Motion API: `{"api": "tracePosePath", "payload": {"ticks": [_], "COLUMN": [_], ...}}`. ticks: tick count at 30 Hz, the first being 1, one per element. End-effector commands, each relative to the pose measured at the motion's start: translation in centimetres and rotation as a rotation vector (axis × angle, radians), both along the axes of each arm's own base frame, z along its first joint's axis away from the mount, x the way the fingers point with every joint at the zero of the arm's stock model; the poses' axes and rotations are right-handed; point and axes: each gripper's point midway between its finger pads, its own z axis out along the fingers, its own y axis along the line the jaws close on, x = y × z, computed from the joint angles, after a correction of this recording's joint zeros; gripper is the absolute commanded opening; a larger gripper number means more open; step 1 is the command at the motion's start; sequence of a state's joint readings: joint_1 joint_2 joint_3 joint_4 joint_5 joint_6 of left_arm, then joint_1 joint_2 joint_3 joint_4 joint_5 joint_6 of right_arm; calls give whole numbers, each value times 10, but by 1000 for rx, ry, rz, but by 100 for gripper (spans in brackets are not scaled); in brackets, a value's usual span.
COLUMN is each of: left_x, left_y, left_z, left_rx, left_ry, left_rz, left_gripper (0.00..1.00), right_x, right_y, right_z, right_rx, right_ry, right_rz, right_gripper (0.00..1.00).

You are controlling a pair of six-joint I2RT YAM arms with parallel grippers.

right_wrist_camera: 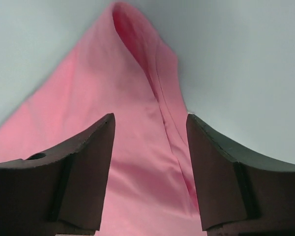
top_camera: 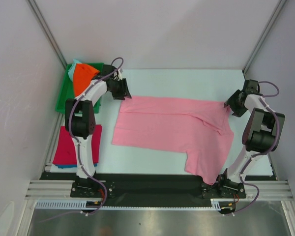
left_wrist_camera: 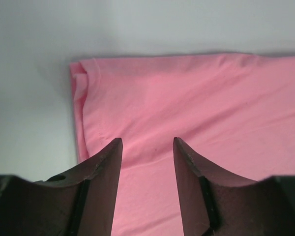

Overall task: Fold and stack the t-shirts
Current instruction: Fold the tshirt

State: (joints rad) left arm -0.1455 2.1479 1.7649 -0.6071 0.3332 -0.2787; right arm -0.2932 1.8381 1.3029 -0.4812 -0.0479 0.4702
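A pink t-shirt [top_camera: 172, 128] lies spread across the middle of the table, partly folded, with one sleeve hanging toward the near edge. My left gripper [top_camera: 123, 91] is open just above the shirt's far left corner, which shows in the left wrist view [left_wrist_camera: 187, 103]. My right gripper [top_camera: 233, 105] is open above the shirt's far right corner, where the cloth forms a raised fold [right_wrist_camera: 142, 64]. Neither gripper holds cloth. A folded magenta shirt [top_camera: 76, 145] lies on a blue one at the left edge.
A green bin [top_camera: 64, 96] at the far left holds an orange shirt [top_camera: 82, 77] and a light blue one. White walls close in the table on three sides. The black base rail [top_camera: 152, 184] runs along the near edge.
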Motion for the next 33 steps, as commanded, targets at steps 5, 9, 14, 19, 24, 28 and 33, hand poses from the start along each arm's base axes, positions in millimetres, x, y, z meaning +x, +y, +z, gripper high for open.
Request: {"api": "tracePosePath", "payload": {"ticks": [5,9,14,19,24,28,33], "left_x": [19,13,4,1,-1,-2,-4], "left_y": [-14,-17,-6,-6,-8,-3,7], "left_z": [-8,-19,-39,-47,-51,-58,-67], "left_rx": [-100,-129,-101,-107,-115,-107,-80], "left_ry": [29,82,142,169,183,197,217], "left_rz": [-6,23,66,71,74,86,111], "left_gripper": [50,48,47,47,47,47,47], "right_x": [62,67,70,73,82,86,78], "right_y": [-11,-13,-24,-27,-28,-41,-54], "right_z": [22,10,0,-9,-19,-14,-21], "right_rx": [-7,-1,-20,-21,-1,-38,-56], "right_ry": [-181,-141,-125,-128,-124,-127,-70], "right_rz": [43,55,39,58,52,17,-56], "right_gripper": [44,33,37,40,36,16,0]}}
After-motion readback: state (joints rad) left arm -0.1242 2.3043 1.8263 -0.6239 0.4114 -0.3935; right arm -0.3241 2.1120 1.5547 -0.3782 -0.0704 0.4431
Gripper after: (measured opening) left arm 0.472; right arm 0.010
